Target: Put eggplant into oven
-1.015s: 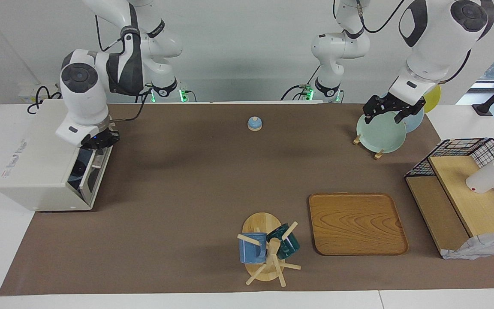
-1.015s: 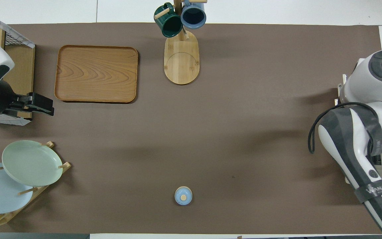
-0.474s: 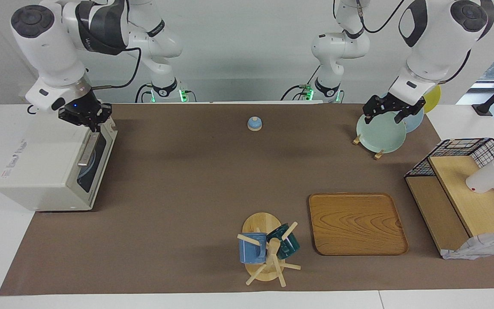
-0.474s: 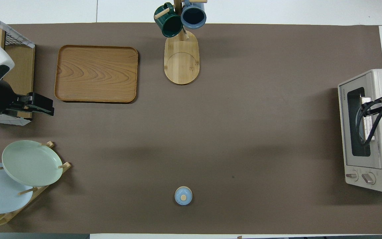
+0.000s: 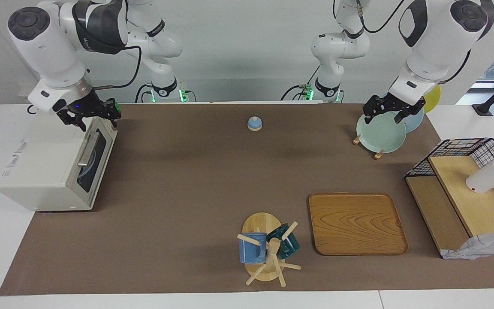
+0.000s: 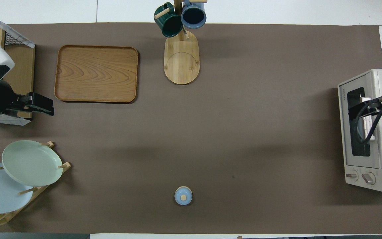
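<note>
You see oven door shut; right gripper above it, apparently spread, empty. Left gripper spread over plates, waiting.

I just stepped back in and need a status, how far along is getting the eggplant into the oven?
Looks nearly finished: the oven door is shut, its handle untouched now. No eggplant shows on the table; the dark glass hides whether it lies inside. In hand: nothing. The right end effector hangs open above the oven's top edge. The left end effector waits open over the plate rack. Left: probably just pulling the right arm away.
</note>
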Robot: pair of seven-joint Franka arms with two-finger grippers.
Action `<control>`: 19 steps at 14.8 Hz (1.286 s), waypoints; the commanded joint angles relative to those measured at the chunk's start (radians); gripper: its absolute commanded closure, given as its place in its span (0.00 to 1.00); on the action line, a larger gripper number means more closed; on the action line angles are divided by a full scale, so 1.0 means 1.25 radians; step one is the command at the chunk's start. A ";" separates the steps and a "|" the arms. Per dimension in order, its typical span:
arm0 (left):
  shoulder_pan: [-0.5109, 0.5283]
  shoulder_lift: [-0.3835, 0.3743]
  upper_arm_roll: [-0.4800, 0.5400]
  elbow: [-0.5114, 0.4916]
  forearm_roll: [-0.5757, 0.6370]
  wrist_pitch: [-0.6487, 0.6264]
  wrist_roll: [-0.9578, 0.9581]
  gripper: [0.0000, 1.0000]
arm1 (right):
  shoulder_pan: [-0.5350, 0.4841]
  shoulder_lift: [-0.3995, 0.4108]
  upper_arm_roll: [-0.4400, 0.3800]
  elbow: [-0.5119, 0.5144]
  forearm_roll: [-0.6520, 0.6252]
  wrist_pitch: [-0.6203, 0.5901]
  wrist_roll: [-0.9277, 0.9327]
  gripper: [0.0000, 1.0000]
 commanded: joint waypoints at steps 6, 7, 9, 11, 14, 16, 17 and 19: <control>0.007 -0.019 -0.002 -0.023 -0.007 0.012 0.008 0.00 | 0.017 0.058 0.000 0.108 0.029 -0.076 0.035 0.00; 0.007 -0.019 -0.002 -0.023 -0.007 0.012 0.008 0.00 | 0.019 0.062 -0.001 0.112 0.028 -0.079 0.038 0.00; 0.007 -0.019 -0.002 -0.023 -0.007 0.012 0.008 0.00 | 0.022 0.050 -0.001 0.102 0.028 -0.075 0.039 0.00; 0.007 -0.019 -0.002 -0.023 -0.007 0.012 0.008 0.00 | 0.028 0.036 -0.003 0.082 0.028 -0.075 0.051 0.00; 0.007 -0.019 -0.002 -0.023 -0.007 0.012 0.008 0.00 | 0.058 0.018 -0.049 0.052 0.029 -0.067 0.049 0.00; 0.007 -0.019 -0.002 -0.023 -0.007 0.012 0.008 0.00 | 0.070 0.018 -0.056 0.058 0.031 -0.053 0.054 0.00; 0.007 -0.019 -0.002 -0.023 -0.007 0.012 0.008 0.00 | 0.066 0.026 -0.055 0.066 0.042 -0.048 0.053 0.00; 0.007 -0.019 -0.002 -0.023 -0.007 0.012 0.008 0.00 | 0.063 0.026 -0.055 0.071 0.080 -0.047 0.054 0.00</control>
